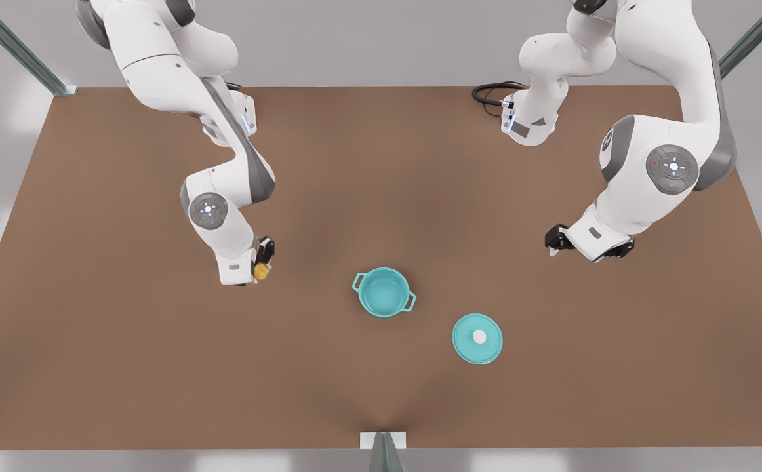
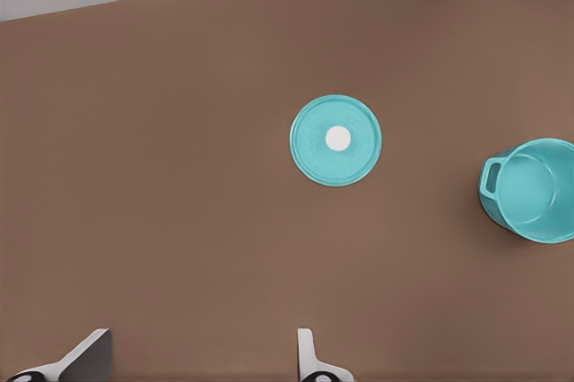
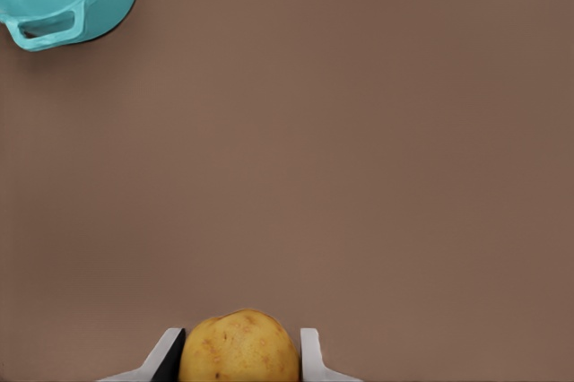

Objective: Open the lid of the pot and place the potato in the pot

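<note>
1. Front view, nearest the camera: pot lid [image 1: 477, 338] — flat teal disc with a white knob at its centre, lying on the brown table [image 1: 125, 367], knob up, off the pot and apart from it, toward the front view's right.
2. Pot [image 1: 384, 292] — teal, uncovered, teal inside showing, upright on the table near its middle, two loop handles at its sides.
3. Right gripper [image 1: 260, 261] — on the arm at the front view's left, beside the pot toward that side and apart from it. In the right wrist view its fingers [image 3: 312, 355] are closed on either side of the potato [image 3: 239, 347].
4. Potato — yellow lump, seen in the front view at the right gripper's tip [image 1: 261, 271], outside the pot.
5. Left gripper [image 1: 557, 244] — on the arm at the front view's right, farther back than the lid and well apart from it. In the left wrist view its fingers [image 2: 307, 355] stand spread with only table between them — nothing held.
</note>
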Available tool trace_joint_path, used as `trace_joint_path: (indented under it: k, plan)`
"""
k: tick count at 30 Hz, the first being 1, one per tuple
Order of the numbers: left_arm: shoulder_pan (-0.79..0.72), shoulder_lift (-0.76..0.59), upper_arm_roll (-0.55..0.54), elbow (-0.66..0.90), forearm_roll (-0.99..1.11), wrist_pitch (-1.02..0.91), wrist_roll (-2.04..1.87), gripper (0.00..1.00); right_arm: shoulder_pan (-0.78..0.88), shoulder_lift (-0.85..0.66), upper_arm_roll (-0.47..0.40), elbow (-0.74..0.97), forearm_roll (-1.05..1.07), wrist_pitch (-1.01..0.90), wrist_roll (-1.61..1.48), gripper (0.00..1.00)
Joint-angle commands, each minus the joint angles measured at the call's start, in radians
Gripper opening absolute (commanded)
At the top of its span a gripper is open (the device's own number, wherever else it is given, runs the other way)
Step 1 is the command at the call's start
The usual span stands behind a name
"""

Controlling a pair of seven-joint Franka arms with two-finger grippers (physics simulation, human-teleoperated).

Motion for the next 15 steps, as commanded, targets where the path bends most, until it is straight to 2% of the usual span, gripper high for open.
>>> trace_joint_path:
  k: [1, 5, 15]
  plan:
    - [0.001, -0.001, -0.001, 0.0, 0.0, 0.0, 0.007, 1.0, 0.046, 0.021, 0.0, 0.031, -0.006, -0.031, 0.181, 0.41]
    - [0.001, -0.002, 0.001, 0.0, 0.0, -0.002, 0.006, 1.0, 0.167, 0.125, 0.0, 0.165, 0.032, -0.031, 0.281, 0.41]
    - [0.001, 0.002, 0.001, 0.002, -0.002, -0.002, 0.006, 1.0, 0.332, 0.441, 0.0, 0.554, 0.032, -0.013, 0.415, 0.4]
